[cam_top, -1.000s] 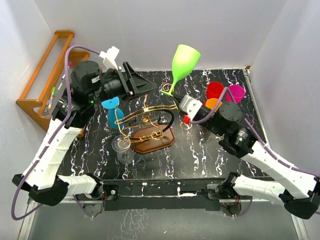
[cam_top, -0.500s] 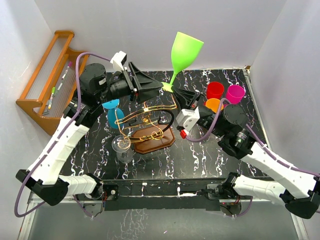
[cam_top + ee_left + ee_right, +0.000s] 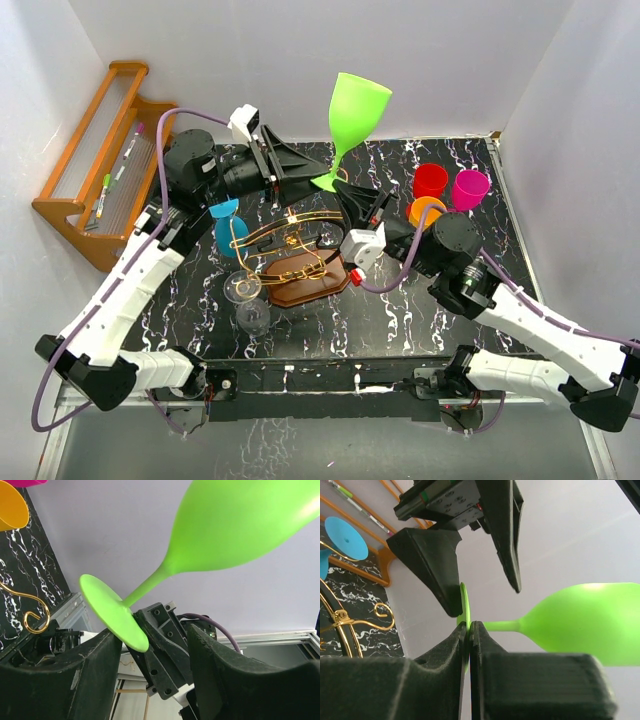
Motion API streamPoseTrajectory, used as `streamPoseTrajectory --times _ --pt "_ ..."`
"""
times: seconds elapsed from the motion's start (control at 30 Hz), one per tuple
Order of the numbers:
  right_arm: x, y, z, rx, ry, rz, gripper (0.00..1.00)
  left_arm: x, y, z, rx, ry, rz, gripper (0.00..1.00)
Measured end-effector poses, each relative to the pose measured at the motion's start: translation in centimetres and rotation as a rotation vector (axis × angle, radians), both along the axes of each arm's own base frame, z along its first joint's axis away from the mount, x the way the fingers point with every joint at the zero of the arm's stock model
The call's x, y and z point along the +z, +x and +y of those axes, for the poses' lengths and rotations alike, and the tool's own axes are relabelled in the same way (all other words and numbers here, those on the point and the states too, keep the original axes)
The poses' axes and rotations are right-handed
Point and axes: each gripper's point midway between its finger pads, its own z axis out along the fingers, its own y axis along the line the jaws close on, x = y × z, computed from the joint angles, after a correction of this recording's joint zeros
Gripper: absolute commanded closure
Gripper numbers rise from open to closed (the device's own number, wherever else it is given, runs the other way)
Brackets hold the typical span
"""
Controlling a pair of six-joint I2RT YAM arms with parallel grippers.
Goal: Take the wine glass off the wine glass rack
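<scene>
The green wine glass is held up in the air behind the wine glass rack, a gold wire stand on a reddish-brown base. My right gripper is shut on the rim of the glass's flat foot, with the stem and bowl pointing away. My left gripper is open beside the same foot, which lies between its fingers close to one pad. In the right wrist view the left gripper sits just above my right gripper.
A blue glass and a clear glass hang on the rack's left side. Red, magenta and orange cups stand at the back right. An orange-brown stepped shelf with pens stands at the far left.
The green glass has moved left and its bowl has swung more upright. My right arm has come left with it. My left gripper has reached right to the glass's foot.
</scene>
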Motion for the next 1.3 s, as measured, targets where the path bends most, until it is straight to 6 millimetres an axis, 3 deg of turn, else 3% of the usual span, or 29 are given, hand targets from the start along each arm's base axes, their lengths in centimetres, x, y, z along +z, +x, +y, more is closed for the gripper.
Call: streamPoseTrajectory --times 0.2,0.4,0.53,0.67,0.77,0.87,0.97,1.1,1.17,1.3 --pt "-0.3 -0.1 0.8 0.009 -0.010 -0.005 0.92 -1.4 0.5 -0.7 -0.025 0.011 0.027 0.57" --pt "-0.4 -0.3 1.1 0.010 -0.011 -0.006 0.92 -2.3 0.9 -1.0 -0.031 0.026 0.044 0.99" --pt "-1.0 -0.1 0.9 -0.008 -0.033 -0.013 0.88 -2.5 1.1 -0.7 -0.004 0.049 0.057 1.00" --pt "-1.8 -0.7 0.4 -0.005 -0.033 0.008 0.69 -3.0 0.9 -0.6 0.022 0.107 0.032 1.00" --pt "-1.7 -1.1 -1.1 -0.029 -0.007 0.028 0.57 -3.1 1.5 0.3 0.081 0.142 -0.014 1.00" --pt "-0.3 -1.8 -3.2 -0.053 0.055 0.032 0.55 -2.9 2.1 1.4 0.152 0.166 -0.053 1.00" --pt "1.2 -2.7 -5.5 -0.071 0.138 0.054 0.61 -2.2 2.1 2.2 0.194 0.176 -0.102 1.00" --pt "1.7 -2.7 -7.5 -0.102 0.256 0.194 0.79 -0.9 1.9 3.1 0.225 0.205 -0.186 1.00" --pt "2.0 -1.8 -8.2 -0.150 0.345 0.336 0.90 -0.4 1.7 4.0 0.248 0.244 -0.249 1.00" --pt "3.5 0.6 -8.2 -0.274 0.506 0.648 0.92 -0.4 0.8 6.6 0.311 0.359 -0.361 1.00"
